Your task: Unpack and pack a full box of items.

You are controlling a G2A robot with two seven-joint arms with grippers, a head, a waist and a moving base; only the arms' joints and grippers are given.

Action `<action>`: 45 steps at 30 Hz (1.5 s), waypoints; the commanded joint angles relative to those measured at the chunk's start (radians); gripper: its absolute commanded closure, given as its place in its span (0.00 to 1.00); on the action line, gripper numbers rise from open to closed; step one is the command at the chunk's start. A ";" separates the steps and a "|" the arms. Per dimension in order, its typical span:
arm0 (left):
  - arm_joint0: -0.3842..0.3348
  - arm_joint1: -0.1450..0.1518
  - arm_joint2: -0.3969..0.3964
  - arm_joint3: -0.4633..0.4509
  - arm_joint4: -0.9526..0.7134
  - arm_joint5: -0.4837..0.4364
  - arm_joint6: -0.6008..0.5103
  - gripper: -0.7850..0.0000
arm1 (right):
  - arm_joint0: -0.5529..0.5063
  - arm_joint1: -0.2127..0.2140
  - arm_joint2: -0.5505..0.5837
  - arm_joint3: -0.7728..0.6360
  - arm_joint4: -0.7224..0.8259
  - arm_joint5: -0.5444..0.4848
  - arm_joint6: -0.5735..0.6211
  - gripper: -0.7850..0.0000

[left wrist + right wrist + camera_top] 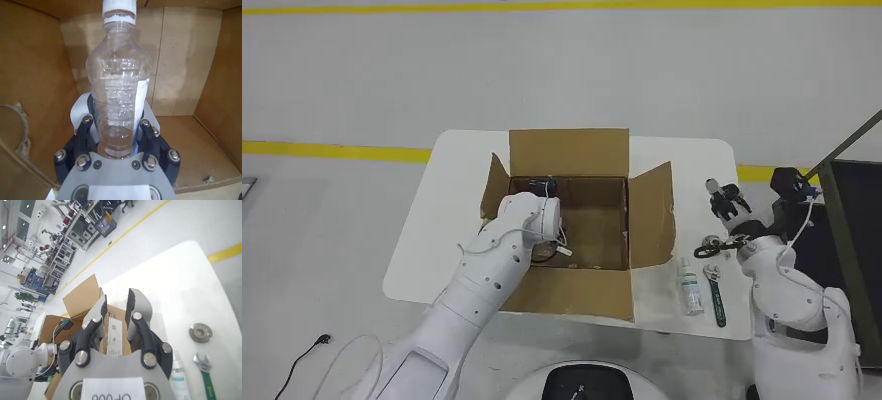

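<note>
Looking down from the top view, I see the cardboard box point(569, 152) standing open in the middle of the white table point(442, 210), all four flaps folded outward. My left gripper point(540, 187) is down inside it, toward the 10 o'clock corner of the interior. In the left wrist view the left gripper point(116, 111) has its fingers point(81, 108) closed partway around the lower body of a clear plastic bottle point(117, 75), one on each side and pressed against it. The bottle's white cap point(119, 9) points away from the wrist toward a box wall. I cannot tell whether the bottle touches the box floor. My right gripper point(725, 200) sits over the table at 3 o'clock from the box, just beyond the right-hand flap. Its jaws are moderately apart with nothing between them, as the right wrist view of the right gripper point(117, 302) shows. A round metal flange point(710, 249) lies on the table at 6 o'clock from that gripper. Beyond it, at roughly 4 o'clock from the box, a small clear bottle point(691, 287) and a green-handled adjustable wrench point(716, 297) lie side by side, close together, the wrench head nearest the flange.
</note>
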 commanded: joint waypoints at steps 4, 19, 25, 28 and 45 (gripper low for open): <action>-0.006 -0.006 0.006 0.029 0.009 0.002 0.010 1.00 | 0.001 -0.003 -0.023 0.026 0.100 0.038 0.023 0.30; -0.021 -0.017 -0.012 0.066 0.006 0.008 0.032 1.00 | -0.003 0.014 -0.122 0.045 0.082 -0.040 0.139 0.67; -0.024 -0.018 -0.022 0.091 0.011 -0.001 0.047 1.00 | -0.013 0.020 -0.133 0.059 0.073 -0.039 0.135 1.00; -0.024 -0.019 -0.025 0.101 0.012 -0.002 0.048 1.00 | -0.014 0.023 -0.134 0.061 0.073 -0.038 0.137 1.00; -0.016 -0.044 0.004 0.178 -0.003 -0.011 0.083 0.00 | -0.030 0.038 -0.139 0.044 0.085 -0.030 0.132 1.00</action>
